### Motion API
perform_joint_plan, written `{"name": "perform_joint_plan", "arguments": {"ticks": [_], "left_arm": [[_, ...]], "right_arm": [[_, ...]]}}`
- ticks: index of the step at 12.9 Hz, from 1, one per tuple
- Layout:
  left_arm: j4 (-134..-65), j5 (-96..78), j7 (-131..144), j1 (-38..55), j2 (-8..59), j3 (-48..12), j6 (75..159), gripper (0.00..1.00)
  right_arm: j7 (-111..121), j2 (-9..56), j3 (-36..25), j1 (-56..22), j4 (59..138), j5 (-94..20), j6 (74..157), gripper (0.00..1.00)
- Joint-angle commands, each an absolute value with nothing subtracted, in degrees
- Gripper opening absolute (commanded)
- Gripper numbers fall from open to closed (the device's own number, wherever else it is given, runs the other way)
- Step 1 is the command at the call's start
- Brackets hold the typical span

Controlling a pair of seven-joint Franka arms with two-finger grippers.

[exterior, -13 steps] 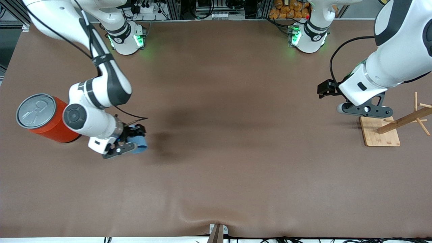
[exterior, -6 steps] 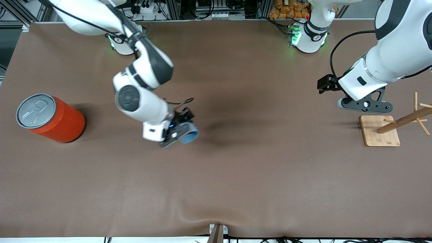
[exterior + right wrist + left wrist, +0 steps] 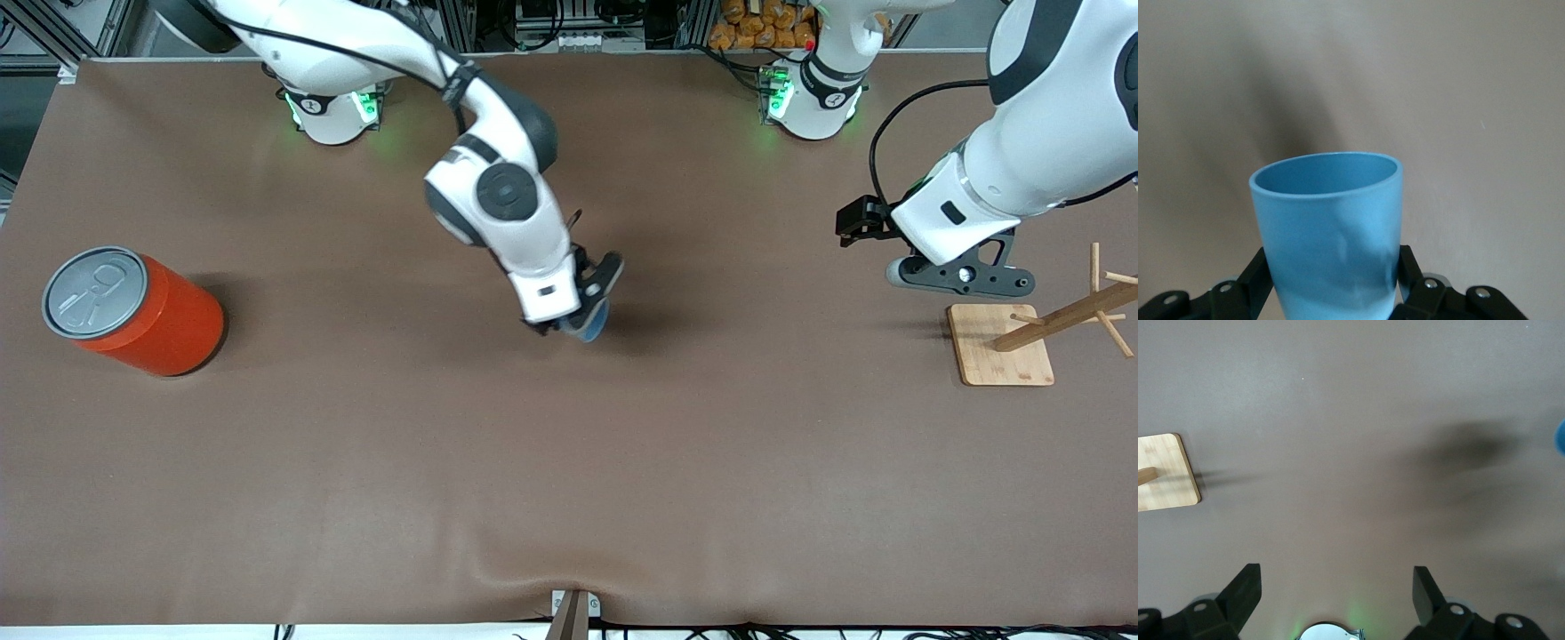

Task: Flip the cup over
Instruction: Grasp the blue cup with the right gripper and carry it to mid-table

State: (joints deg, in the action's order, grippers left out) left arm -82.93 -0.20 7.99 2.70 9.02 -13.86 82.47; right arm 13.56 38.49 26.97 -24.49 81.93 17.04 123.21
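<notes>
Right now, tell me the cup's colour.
Light blue cup, darker inside; clearest in the right wrist view.

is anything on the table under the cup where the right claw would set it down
Nothing visible. The right claw is shut on the cup over bare table near the middle. The orange can and the wooden rack sit at the table's ends; the left claw waits open by the rack.

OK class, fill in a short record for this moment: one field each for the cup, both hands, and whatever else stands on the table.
cup: small light-blue tapered plastic cup, held in the air over mid-table
right hand: shut on the cup
left hand: open, waiting above the table beside the stand
can: large orange can with grey lid, upright at the right arm's end
stand: wooden peg stand on a square base, at the left arm's end
</notes>
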Motion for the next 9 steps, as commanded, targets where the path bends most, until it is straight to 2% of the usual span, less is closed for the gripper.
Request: {"name": "perform_joint_plan", "arguments": {"ticks": [1, 3, 9], "left_arm": [[-83.32, -1.23, 7.47, 2.63, 7.73, -14.15, 81.74, 1.0], [-83.32, -1.23, 7.38, 2.9, 7.73, -14.59, 81.83, 1.0], [-83.41, -1.14, 7.47, 4.04, 10.98, -16.96, 83.49, 1.0]], "right_arm": [[16.87, 43.31, 25.84, -28.82, 78.93, 27.48, 127.41, 0.0], [20.55, 46.92, 25.75, -31.02, 78.23, 32.68, 131.65, 0.0], [16.72, 54.75, 20.13, -38.75, 73.83, 33.22, 131.92, 0.0]]}}
